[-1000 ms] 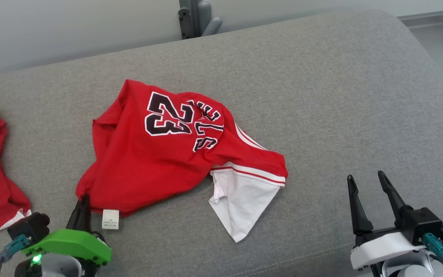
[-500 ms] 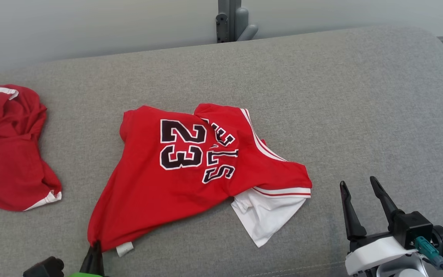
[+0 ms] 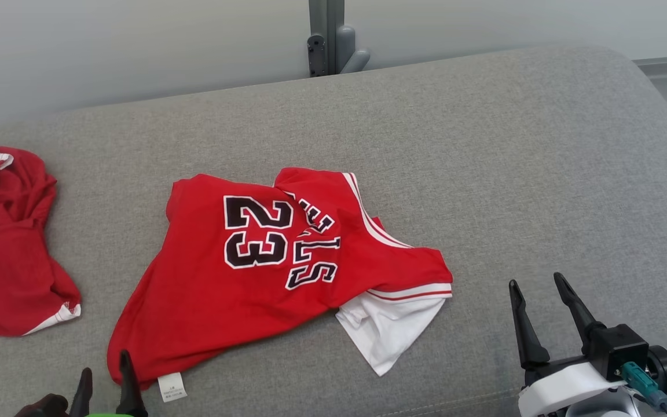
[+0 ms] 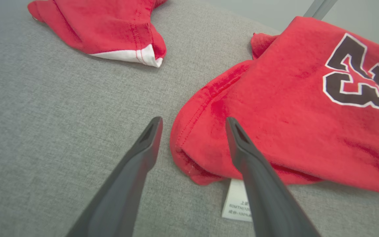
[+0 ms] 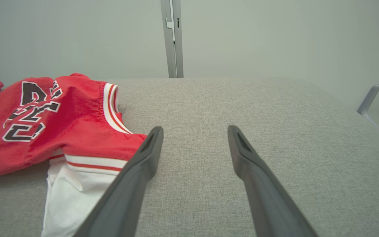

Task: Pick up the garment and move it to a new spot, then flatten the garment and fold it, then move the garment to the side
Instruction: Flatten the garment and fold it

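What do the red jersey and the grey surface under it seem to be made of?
Red jersey: probably soft knit fabric, matte; it wrinkles limply and has a stitched hem. Grey surface: woven upholstery cloth, matte, with a fine flecked weave; perhaps padded.

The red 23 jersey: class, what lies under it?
Under the jersey a white fabric panel pokes out, plus a care tag, on the grey cushion. Anything else beneath is covered.

The jersey (image 3: 264, 272) is red, with a black, white-edged 23 and lettering facing up. It lies rumpled and partly folded over itself on the grey cushion (image 3: 513, 174), left of centre. A white panel (image 3: 388, 333) below striped trim sticks out at its near right. A white label (image 3: 171, 387) shows at its near-left corner.
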{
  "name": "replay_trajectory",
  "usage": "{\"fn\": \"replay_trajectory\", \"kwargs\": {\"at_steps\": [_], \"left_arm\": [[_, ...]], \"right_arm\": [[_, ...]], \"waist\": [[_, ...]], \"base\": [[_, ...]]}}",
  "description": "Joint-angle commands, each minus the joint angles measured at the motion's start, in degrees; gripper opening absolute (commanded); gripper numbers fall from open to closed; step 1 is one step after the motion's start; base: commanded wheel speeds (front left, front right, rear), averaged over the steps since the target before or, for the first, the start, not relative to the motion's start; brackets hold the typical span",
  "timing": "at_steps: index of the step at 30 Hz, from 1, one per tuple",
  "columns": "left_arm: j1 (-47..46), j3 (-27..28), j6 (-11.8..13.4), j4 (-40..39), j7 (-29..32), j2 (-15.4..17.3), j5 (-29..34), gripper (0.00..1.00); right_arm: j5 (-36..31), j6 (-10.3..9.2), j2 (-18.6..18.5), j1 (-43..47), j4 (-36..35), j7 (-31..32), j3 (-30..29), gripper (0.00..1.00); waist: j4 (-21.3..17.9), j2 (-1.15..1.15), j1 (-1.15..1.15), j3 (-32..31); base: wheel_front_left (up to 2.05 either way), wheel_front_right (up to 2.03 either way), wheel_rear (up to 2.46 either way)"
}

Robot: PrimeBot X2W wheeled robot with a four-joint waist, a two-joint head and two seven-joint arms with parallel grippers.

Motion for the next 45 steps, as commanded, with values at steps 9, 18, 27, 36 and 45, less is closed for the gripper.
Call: {"fn": "replay_trajectory", "kwargs": {"at_steps": [9, 18, 27, 36, 45], "left_arm": [[3.65, 1.70, 2.01, -14.63, -1.49, -1.14, 6.56, 1.00], [8.77, 2.07, -3.16, -17.94, -1.50, -4.24, 15.33, 1.00], [11.40, 6.87, -6.87, -15.30, -1.45, -6.34, 20.95, 1.00], [11.34, 8.18, -10.32, -15.45, -1.44, -6.92, 23.53, 1.00], [9.54, 8.13, -10.96, -14.34, -1.44, -6.96, 23.03, 1.00]], "right_arm": [[0.11, -0.04, -0.13, 1.04, -1.50, -0.18, -0.98, 1.00], [-2.15, -0.04, -0.12, 3.39, -3.99, -0.18, -3.26, 1.00], [-3.09, -0.04, -0.14, 4.55, -3.63, -0.18, -5.09, 1.00], [-4.69, -0.04, -0.13, 5.07, -2.47, -0.18, -5.91, 1.00], [-4.67, -0.04, -0.14, 4.11, -0.84, -0.18, -5.45, 1.00]], "waist": [[-1.59, 0.48, 0.00, -1.06], [-1.10, 0.48, 0.00, -4.46], [0.02, 0.48, 0.00, -6.24], [1.38, 0.48, 0.00, -7.09], [1.99, 0.48, 0.00, -6.93]], "base": [[0.00, 0.00, 0.00], [0.00, 0.00, 0.00], [0.00, 0.00, 0.00], [0.00, 0.00, 0.00], [0.00, 0.00, 0.00]]}}
